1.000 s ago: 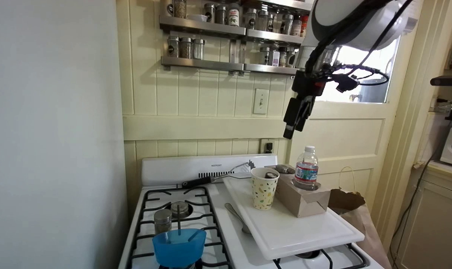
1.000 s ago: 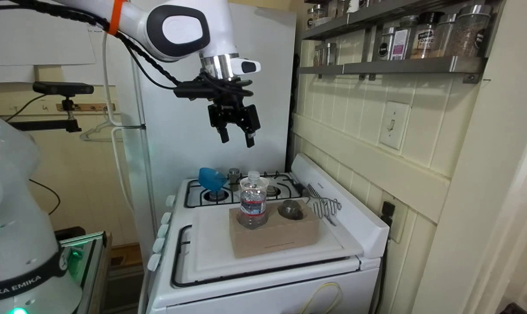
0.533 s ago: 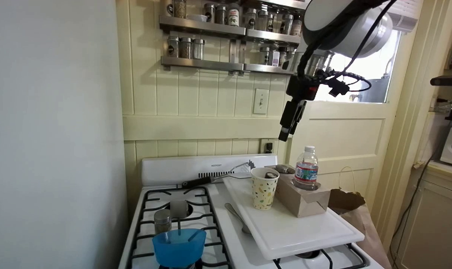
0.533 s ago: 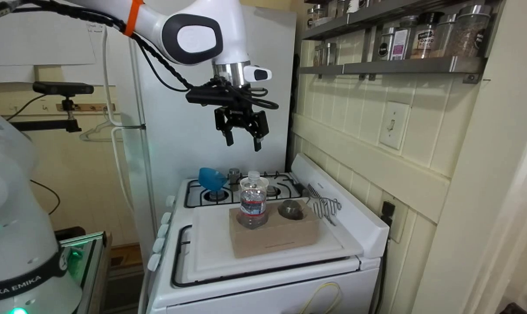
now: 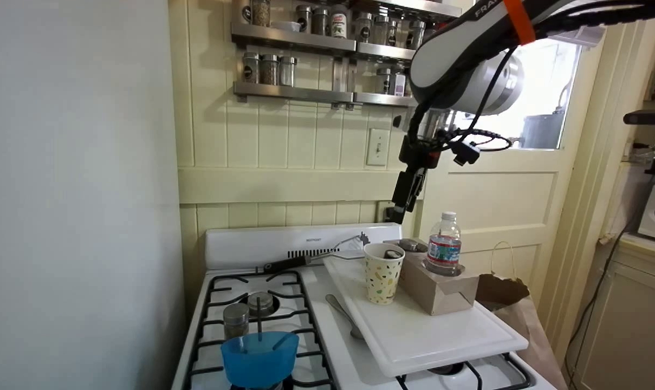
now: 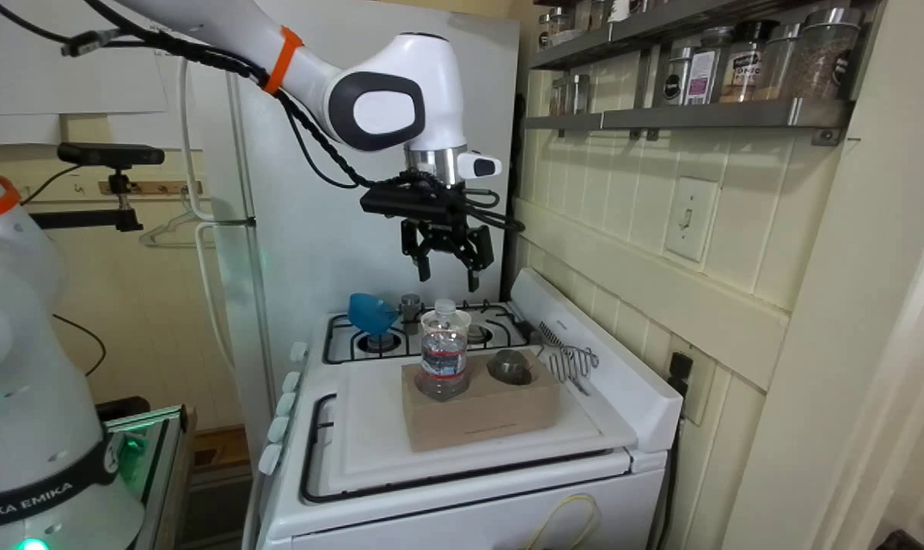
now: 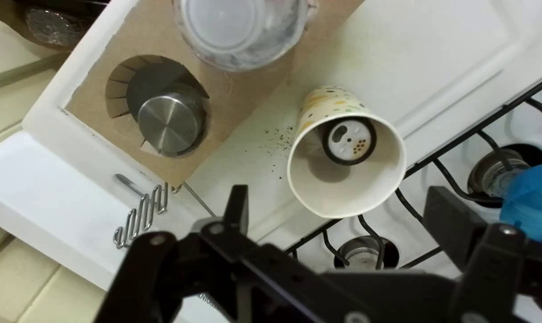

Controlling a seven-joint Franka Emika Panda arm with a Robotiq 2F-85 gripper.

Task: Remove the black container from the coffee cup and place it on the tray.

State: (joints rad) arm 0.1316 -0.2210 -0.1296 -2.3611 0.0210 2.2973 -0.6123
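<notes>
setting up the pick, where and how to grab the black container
Grip the black container by the edge of its round top, probably best from above: it sits inside the coffee cup, whose wall surrounds it, and its top faces the opening.

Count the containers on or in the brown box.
2: the water bottle at the end farther from the back panel, and a metal-topped container set into the end nearer it. More could hide inside the brown box.

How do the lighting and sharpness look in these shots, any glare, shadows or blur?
In an exterior view, glare bleaches the window nearly white; in the wrist view, the bottle looks soft, the gripper shows almost black, and what looks like a shadow lies inside the coffee cup beside the black container.
</notes>
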